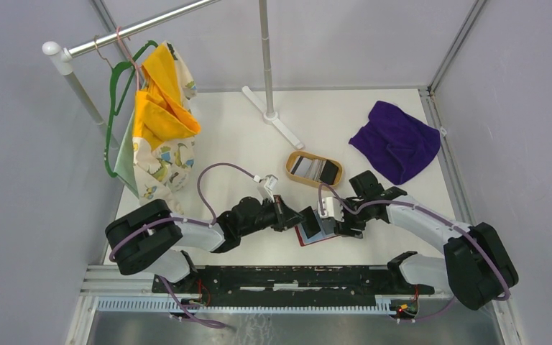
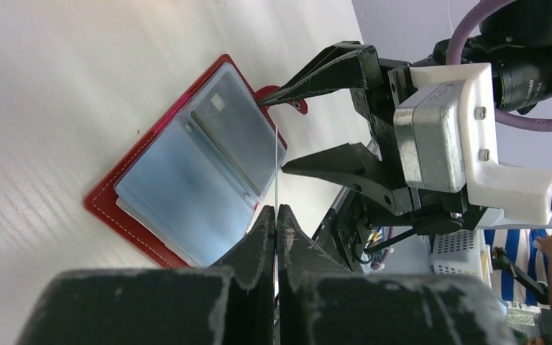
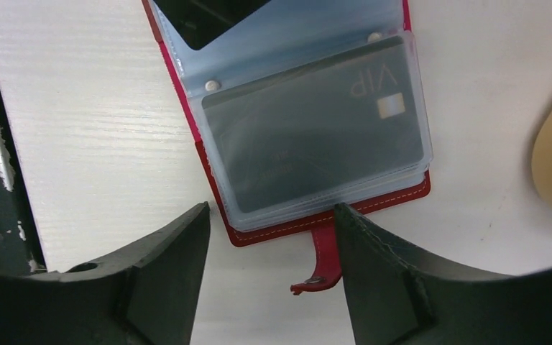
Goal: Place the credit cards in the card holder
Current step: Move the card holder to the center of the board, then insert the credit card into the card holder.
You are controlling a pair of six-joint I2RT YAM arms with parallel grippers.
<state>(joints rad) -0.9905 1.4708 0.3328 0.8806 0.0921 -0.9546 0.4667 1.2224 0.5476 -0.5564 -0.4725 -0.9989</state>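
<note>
Card holder (image 3: 280,228) lies open on the tabletop (image 1: 237,144), between the two arms near their grippers. Note the dark credit card (image 3: 309,122) marked VIP, seated in a clear sleeve. You will find the left gripper (image 2: 276,215) closed, apparently pinching a black card seen edge-on. The right gripper (image 3: 271,215) stands with jaws apart over the holder's snap-tab edge, one finger just beside the tab, gripping nothing. Further credit cards (image 1: 313,169) rest in the wooden tray (image 1: 292,164) just beyond.
</note>
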